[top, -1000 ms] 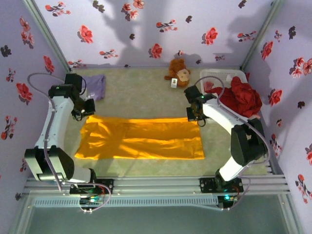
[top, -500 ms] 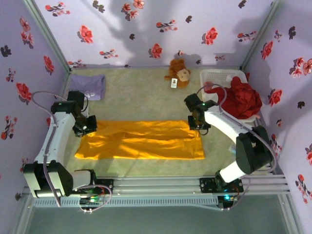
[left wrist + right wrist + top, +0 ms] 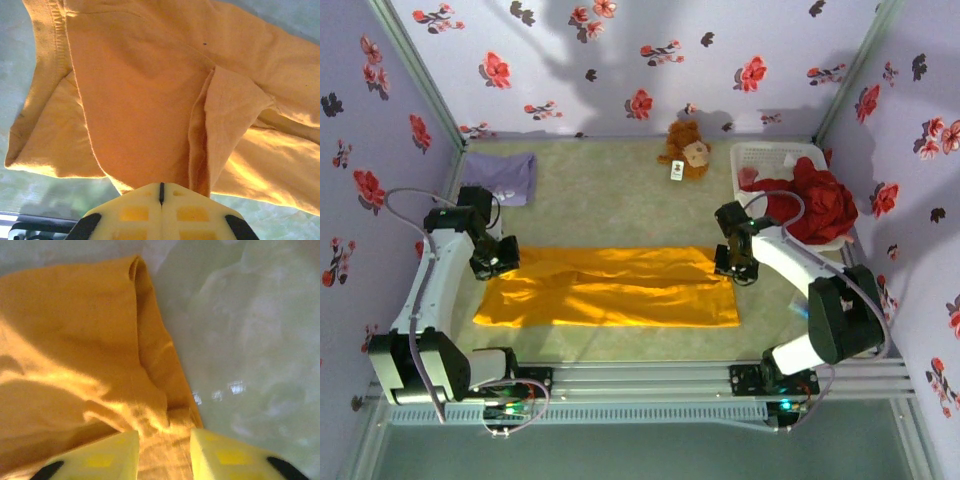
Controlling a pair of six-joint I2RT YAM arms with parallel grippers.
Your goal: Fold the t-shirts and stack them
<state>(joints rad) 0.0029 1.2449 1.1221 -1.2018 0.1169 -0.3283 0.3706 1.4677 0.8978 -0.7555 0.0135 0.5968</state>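
Observation:
The orange-yellow t-shirt [image 3: 610, 290] lies as a long flat strip across the middle of the table. My left gripper [image 3: 498, 262] sits at its back-left corner. In the left wrist view the left gripper [image 3: 161, 185] is shut, and a fold of the orange cloth [image 3: 140, 100] is pinched at its tips. My right gripper [image 3: 735, 268] is at the shirt's back-right corner. In the right wrist view the right gripper [image 3: 164, 432] has its fingers apart, and bunched orange cloth [image 3: 75, 340] lies between them. The lavender t-shirt [image 3: 500, 178] lies folded at the back left.
A brown plush toy [image 3: 685, 150] sits at the back centre. A white slatted basket [image 3: 765, 155] holding a red cloth [image 3: 820, 200] stands at the back right, close behind the right arm. Flowered walls close in three sides.
My left gripper came toward the front with the shirt's back-left corner. My right gripper shifted right and nearer, and its jaws parted.

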